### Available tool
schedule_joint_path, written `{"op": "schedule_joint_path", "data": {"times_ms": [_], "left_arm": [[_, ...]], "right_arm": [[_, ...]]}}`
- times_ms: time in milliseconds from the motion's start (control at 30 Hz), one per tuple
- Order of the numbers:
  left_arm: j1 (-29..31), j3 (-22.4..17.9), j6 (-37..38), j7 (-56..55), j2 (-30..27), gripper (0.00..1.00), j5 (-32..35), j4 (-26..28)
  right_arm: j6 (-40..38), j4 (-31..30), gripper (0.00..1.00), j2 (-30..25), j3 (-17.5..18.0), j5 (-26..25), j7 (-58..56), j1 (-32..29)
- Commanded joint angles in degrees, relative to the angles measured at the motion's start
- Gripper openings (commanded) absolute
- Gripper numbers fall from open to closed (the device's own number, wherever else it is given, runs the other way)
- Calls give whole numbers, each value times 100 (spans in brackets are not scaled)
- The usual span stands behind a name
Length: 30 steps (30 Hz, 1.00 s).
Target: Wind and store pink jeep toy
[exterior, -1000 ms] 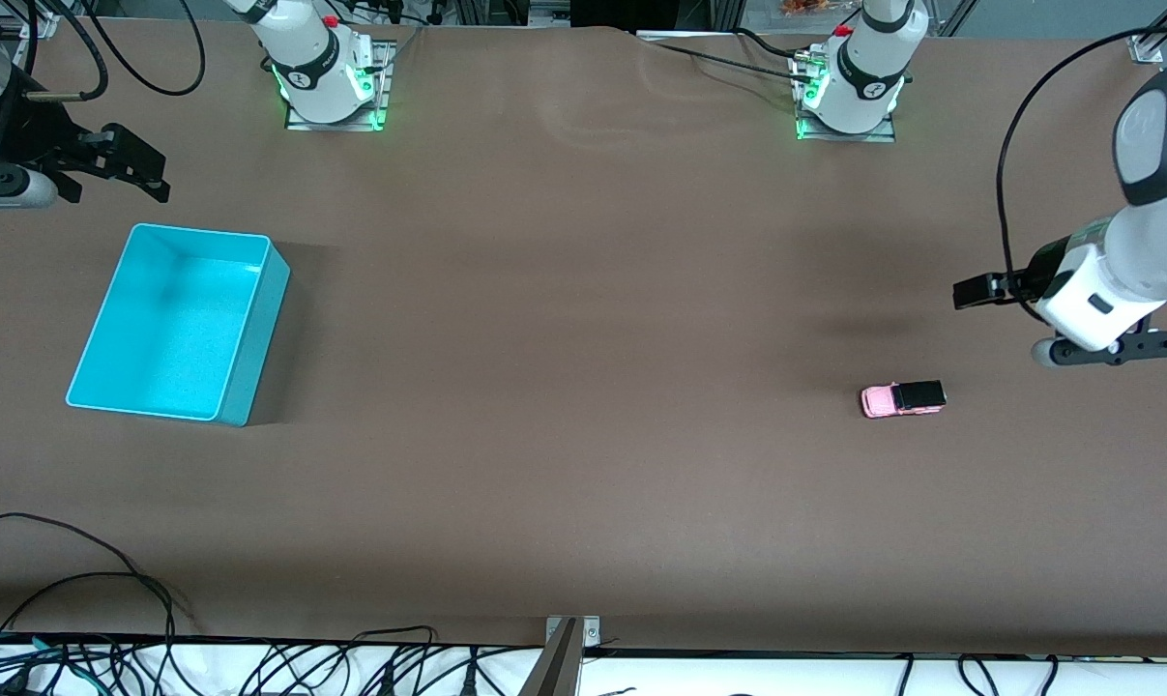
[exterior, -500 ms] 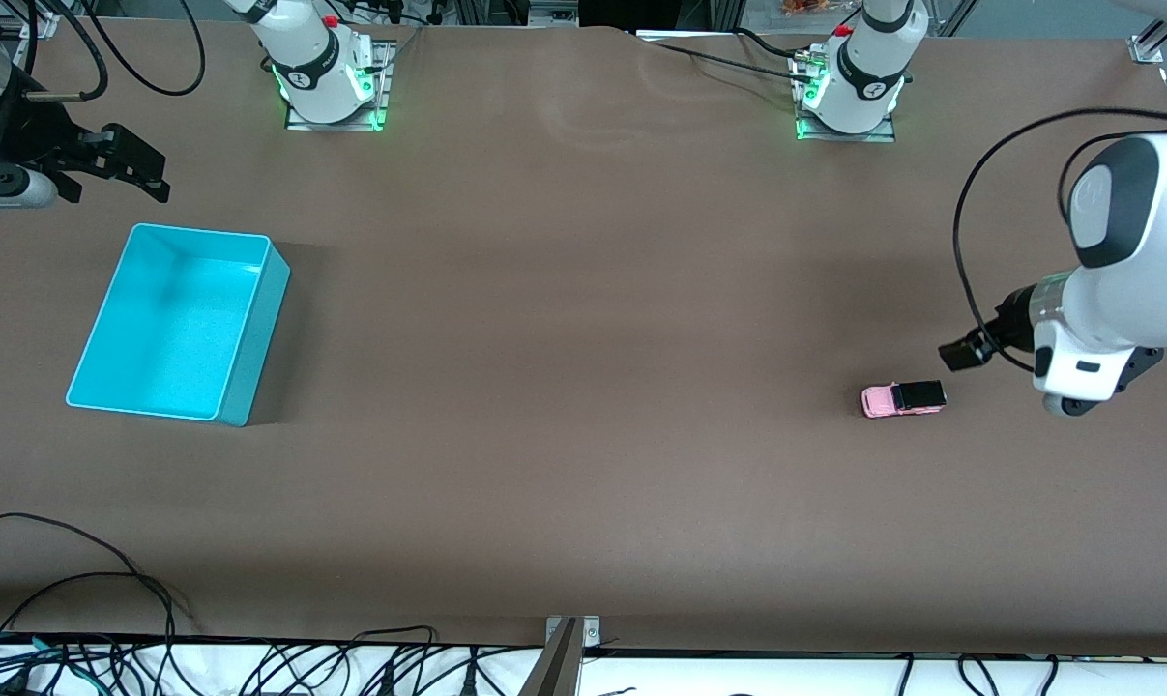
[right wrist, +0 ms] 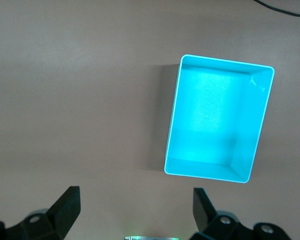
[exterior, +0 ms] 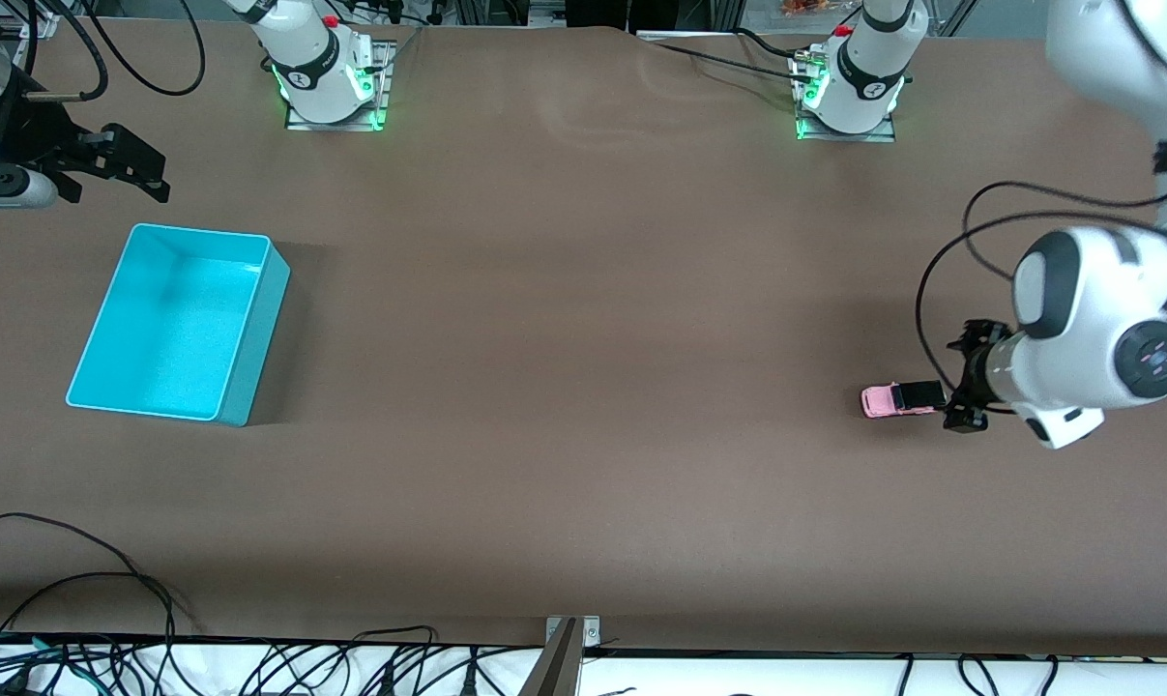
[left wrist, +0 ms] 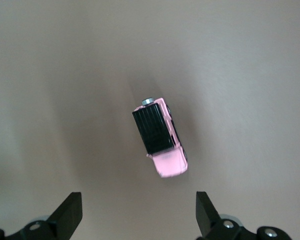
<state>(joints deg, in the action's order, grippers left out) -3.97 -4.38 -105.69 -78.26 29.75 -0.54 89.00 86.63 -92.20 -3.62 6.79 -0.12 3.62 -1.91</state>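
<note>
The left gripper (exterior: 962, 377) is coming down over the table (exterior: 583, 387) with its fingers (left wrist: 70, 212) spread wide and empty, still well above the black-roofed end of the pink jeep toy (exterior: 902, 398), which sits apart from them. The right gripper (exterior: 119, 164) waits, also wide open, up near the turquoise bin (exterior: 254, 329), well apart from the toy.

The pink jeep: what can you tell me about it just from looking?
The jeep is a tiny boxy toy with a glossy pink body, a ribbed black roof and dark wheels; it looks like plastic. A small silvery knob sticks out at its roof end. It sits upright on the brown table, toward the left arm's end. Nothing touches it: the left pincer is open still well above its roof end.
</note>
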Motion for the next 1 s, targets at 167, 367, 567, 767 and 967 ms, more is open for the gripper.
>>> {"op": "schedule_joint_path", "data": {"times_ms": [167, 367, 567, 767, 967], "left_arm": [[71, -2, -874, -1024, 400, 100, 151, 301], [107, -19, -1436, -1481, 409, 100, 160, 732], [124, -10, -1841, -1877, 383, 100, 397, 1136], [150, -10, -1999, -1991, 365, 99, 406, 1278], [159, -2, -2271, -1948, 330, 89, 414, 1585]], "right_arm": [[-41, 27, 100, -25, 15, 21, -2, -29], [-41, 27, 100, -25, 15, 21, -2, -29], [-49, 27, 100, -25, 15, 12, -2, -29], [-49, 27, 100, -34, 15, 21, -11, -29], [-49, 27, 100, -25, 24, 21, -2, -29]]}}
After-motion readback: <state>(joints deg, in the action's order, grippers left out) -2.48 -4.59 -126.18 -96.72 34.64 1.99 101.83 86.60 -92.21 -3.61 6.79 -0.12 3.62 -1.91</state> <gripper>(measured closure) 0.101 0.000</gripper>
